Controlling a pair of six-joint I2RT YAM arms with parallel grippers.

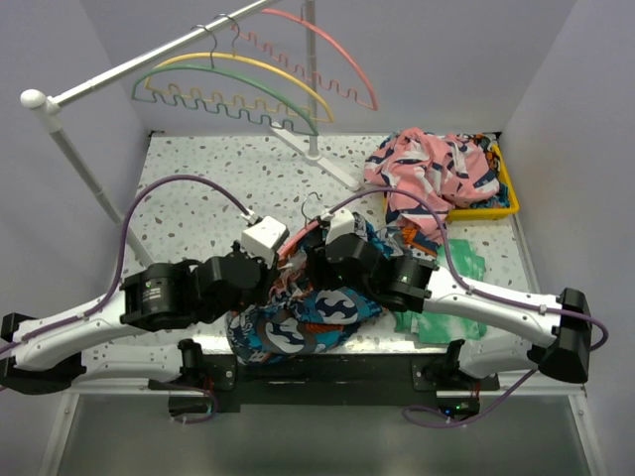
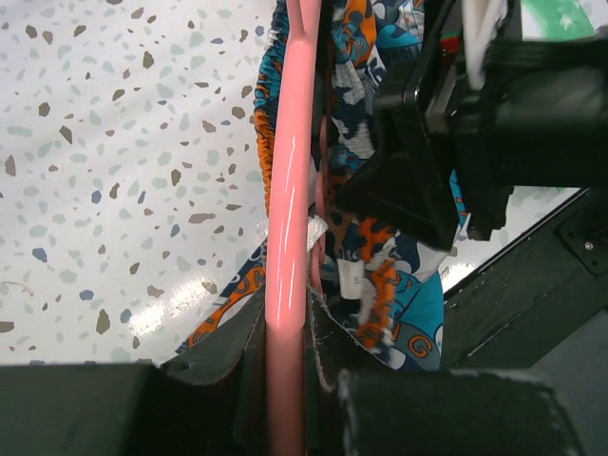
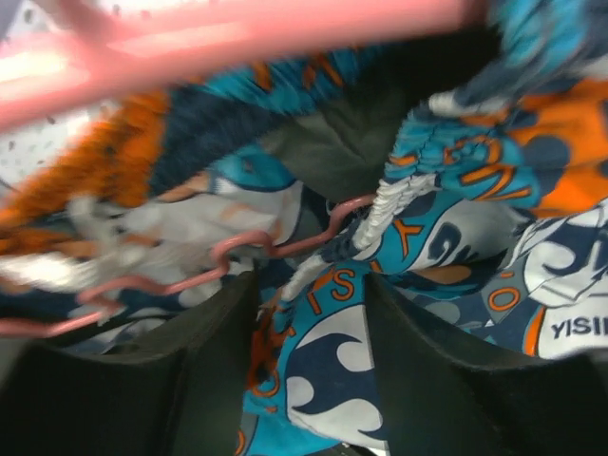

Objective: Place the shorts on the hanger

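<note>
Shorts (image 1: 303, 322): floppy cloth in a busy print of teal, navy, orange and white, with swirls and lettering. Bunched in loose folds at the near middle of the desk, reaching its near edge. Gathered orange-and-navy waistband lying right against the hanger (image 2: 288, 237).

Hanger of pink plastic. Smooth upper arch passing between the fingers of the left pincer (image 2: 285, 380) and clamped there. Thin zigzag lower bar in among the folds, with printed cloth on both sides of it. Only partly hidden by the shorts when seen from above.
</note>
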